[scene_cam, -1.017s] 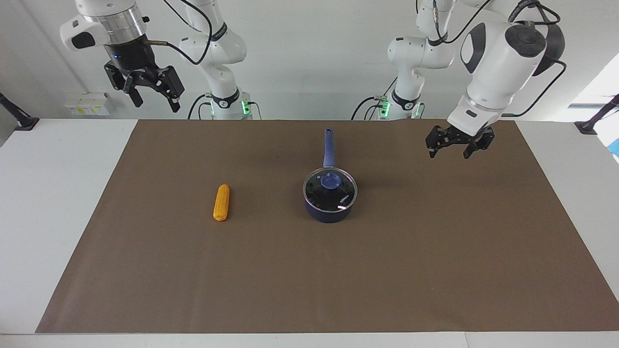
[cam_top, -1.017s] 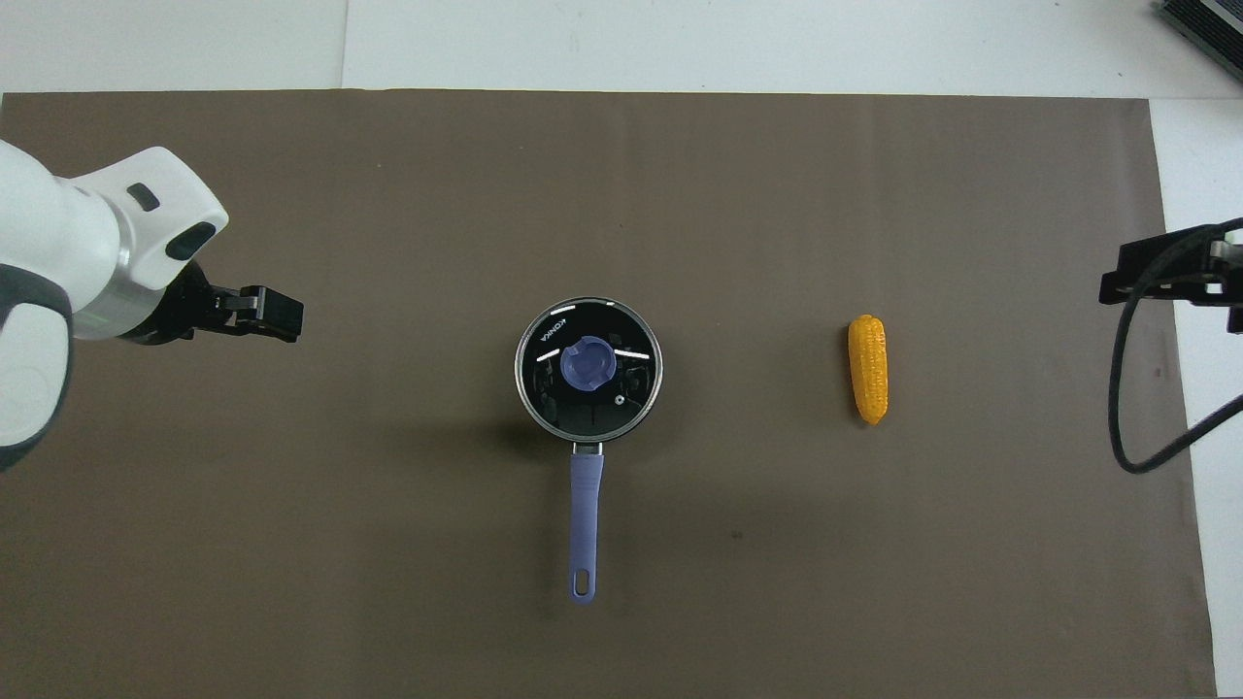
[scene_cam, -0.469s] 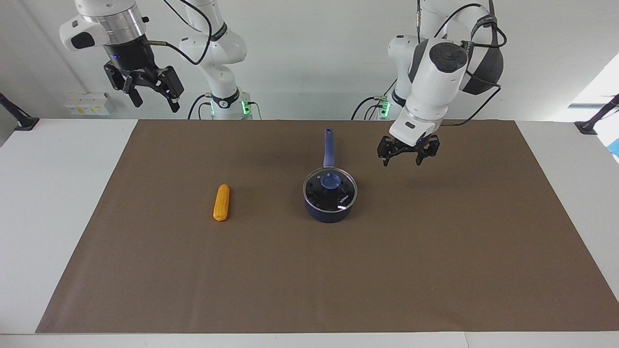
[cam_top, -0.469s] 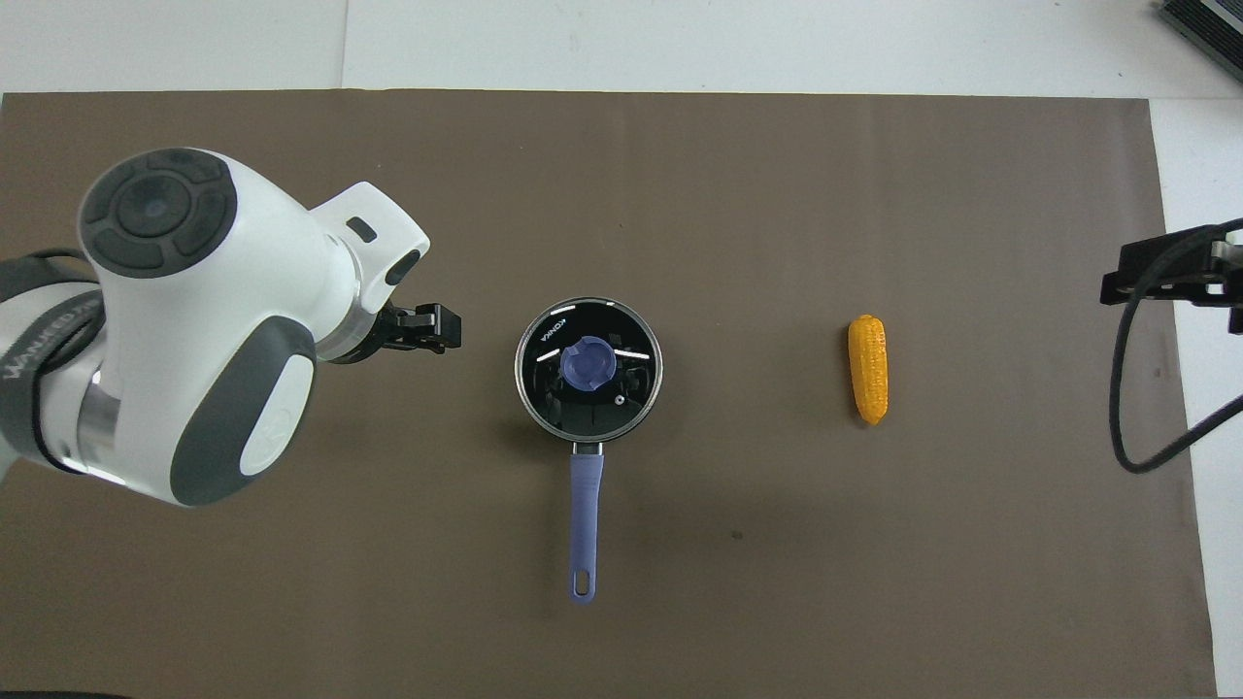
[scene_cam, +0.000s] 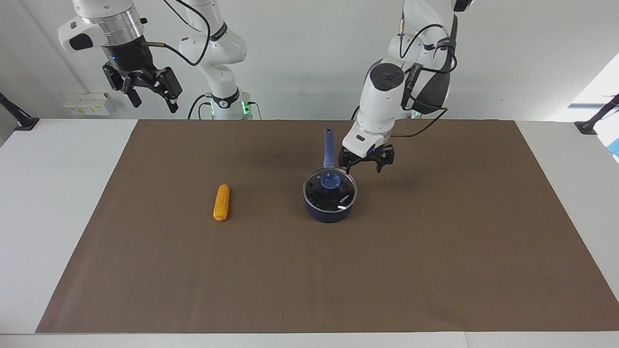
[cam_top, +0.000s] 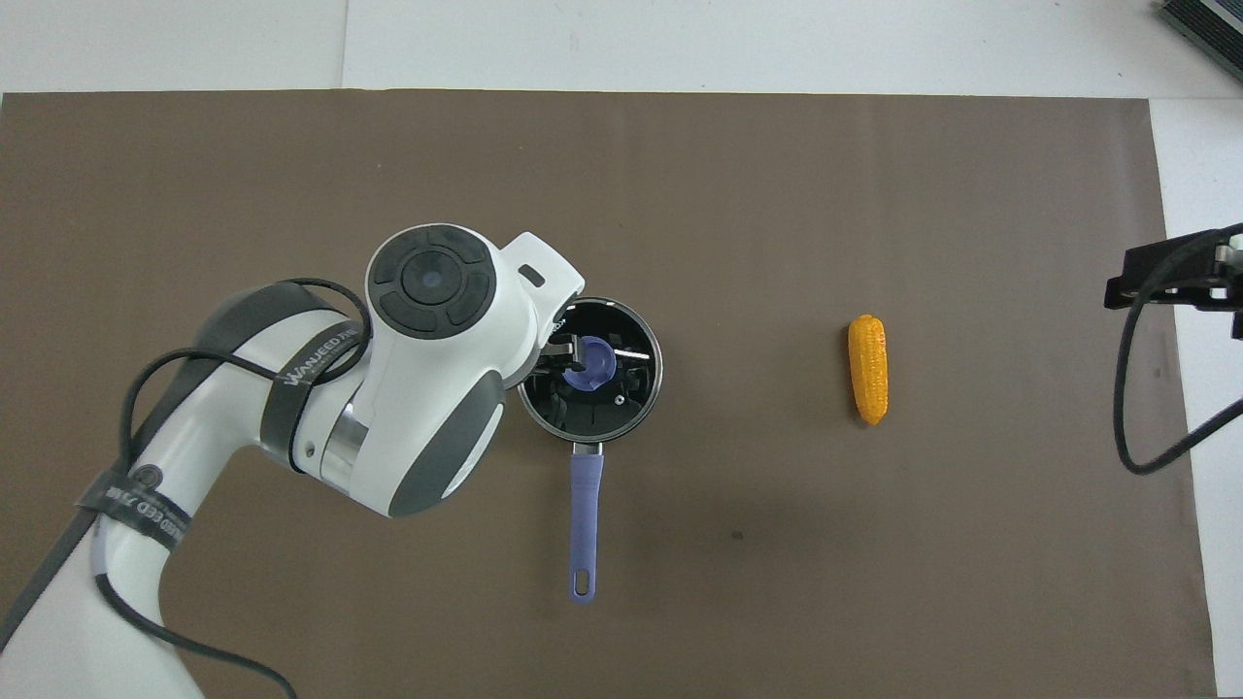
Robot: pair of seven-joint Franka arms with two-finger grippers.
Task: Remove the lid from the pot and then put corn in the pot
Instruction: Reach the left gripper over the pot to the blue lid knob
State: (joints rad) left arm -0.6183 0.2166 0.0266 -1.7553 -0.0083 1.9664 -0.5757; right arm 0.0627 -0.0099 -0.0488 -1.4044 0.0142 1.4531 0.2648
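The left end effector [scene_cam: 366, 163] hangs in the air with its two black fingers spread apart and nothing between them, over the edge of the pot [scene_cam: 329, 208] toward the left arm's end of the table [scene_cam: 63, 193], just above the rim and not touching it. The pot is a small, round, dark navy saucepan with a long straight blue handle pointing toward the robots. The lid [scene_cam: 330, 192] sits flat on it: a clear glass disc with a thin shiny metal rim and a rounded blue knob at its centre, just beside and slightly below the open fingers. The corn [scene_cam: 222, 202], a short oblong yellow-orange cob with a bumpy kernel surface, lies on the smooth brown mat [scene_cam: 309, 270], well apart from the left end effector, toward the right arm's end. The right end effector [scene_cam: 150, 92] waits high above that end, its dark fingers spread and empty.
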